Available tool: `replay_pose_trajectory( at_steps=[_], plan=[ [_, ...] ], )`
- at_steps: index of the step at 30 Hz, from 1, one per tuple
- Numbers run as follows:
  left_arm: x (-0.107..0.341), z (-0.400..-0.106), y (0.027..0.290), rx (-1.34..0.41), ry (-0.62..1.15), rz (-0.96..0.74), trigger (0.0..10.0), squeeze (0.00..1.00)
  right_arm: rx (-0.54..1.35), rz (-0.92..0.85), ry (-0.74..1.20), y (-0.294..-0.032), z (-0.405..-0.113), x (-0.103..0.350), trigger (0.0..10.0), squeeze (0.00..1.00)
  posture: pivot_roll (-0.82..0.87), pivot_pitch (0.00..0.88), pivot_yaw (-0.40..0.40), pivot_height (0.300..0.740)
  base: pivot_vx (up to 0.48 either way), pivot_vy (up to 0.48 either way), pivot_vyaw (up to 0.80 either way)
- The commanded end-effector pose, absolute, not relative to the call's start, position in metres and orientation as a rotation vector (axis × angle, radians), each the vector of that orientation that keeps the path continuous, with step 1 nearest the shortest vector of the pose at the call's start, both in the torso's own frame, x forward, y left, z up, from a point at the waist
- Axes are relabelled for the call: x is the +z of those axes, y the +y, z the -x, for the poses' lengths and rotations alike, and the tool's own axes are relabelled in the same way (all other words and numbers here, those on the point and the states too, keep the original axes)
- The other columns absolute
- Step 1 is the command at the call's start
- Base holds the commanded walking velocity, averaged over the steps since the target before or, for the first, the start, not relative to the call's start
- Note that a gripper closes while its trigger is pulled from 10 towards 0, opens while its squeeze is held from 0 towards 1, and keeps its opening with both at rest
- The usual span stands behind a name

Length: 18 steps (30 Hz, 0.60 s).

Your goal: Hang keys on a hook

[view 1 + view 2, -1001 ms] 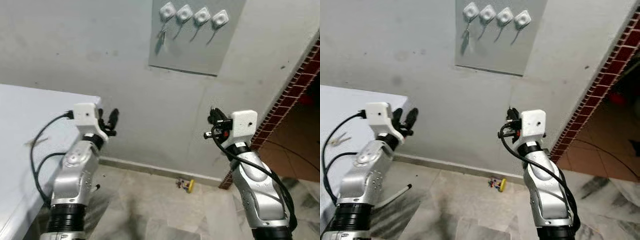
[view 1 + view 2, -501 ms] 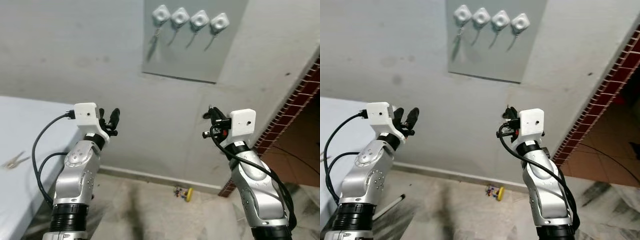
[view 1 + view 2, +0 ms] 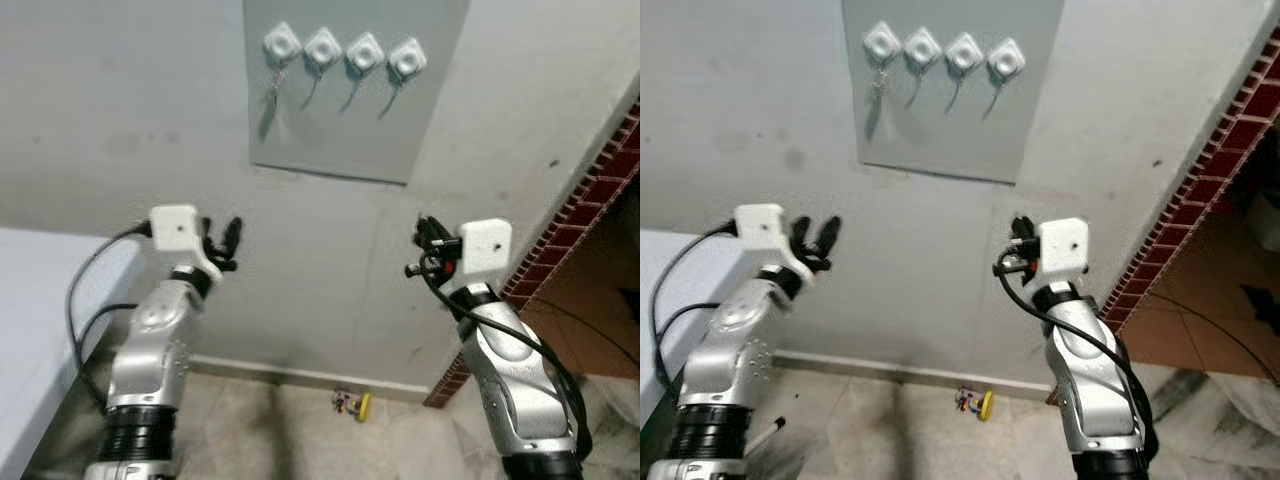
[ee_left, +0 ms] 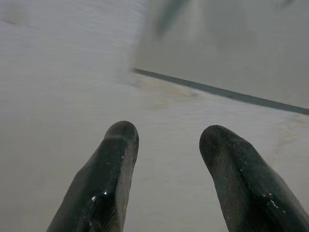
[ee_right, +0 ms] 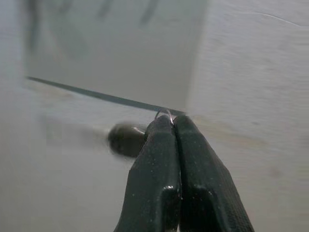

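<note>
Four white hooks (image 3: 343, 50) sit in a row on a grey panel (image 3: 340, 130) high on the wall. A small set of keys (image 3: 273, 84) hangs from the leftmost hook (image 3: 282, 42). My right gripper (image 3: 424, 232) is raised below and right of the panel, shut on a key ring (image 5: 164, 113) whose metal edge peeks out at the fingertips (image 5: 161, 126); a dark blurred lump (image 5: 124, 140) hangs beside them. My left gripper (image 3: 222, 238) is held up below the panel's left side, open with nothing in it (image 4: 166, 140).
A white table (image 3: 30, 300) stands at the left. A red brick wall edge (image 3: 590, 200) runs down the right, with a doorway beyond it. A small yellow object (image 3: 352, 403) lies on the floor at the foot of the wall.
The camera has swung right and up: the panel and hooks now sit lower and further left, and less of the table shows. Both arms hold nearly the same pose.
</note>
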<state>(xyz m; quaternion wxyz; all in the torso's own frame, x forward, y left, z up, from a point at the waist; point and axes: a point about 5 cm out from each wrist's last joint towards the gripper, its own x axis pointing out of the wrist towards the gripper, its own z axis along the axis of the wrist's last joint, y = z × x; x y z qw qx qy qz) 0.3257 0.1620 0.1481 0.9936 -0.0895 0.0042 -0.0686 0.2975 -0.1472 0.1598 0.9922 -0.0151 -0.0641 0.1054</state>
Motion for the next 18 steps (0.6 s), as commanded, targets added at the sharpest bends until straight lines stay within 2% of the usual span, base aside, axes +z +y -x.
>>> replay_pose_trajectory(
  at_steps=[1,11,18],
  plan=[
    [0.1513,-0.3274,0.1529,-0.162,0.002,0.175,10.0,0.00,0.182,0.040,-0.146,-0.1551,-0.2974,0.1658,10.0,0.00,-0.07,0.029,-0.061,0.740,0.394,0.000,0.00],
    [0.1521,-0.3278,0.1538,-0.154,0.001,0.174,10.0,0.00,0.186,0.042,-0.143,-0.1551,-0.2970,0.1654,10.0,0.00,-0.07,0.033,-0.060,0.740,0.391,0.000,0.00],
    [0.1598,-0.3284,0.1476,-0.174,-0.040,0.112,10.0,0.00,0.192,0.043,-0.143,-0.1547,-0.2980,0.1660,10.0,0.00,-0.07,0.035,-0.061,0.740,0.000,0.000,0.00]
  ],
)
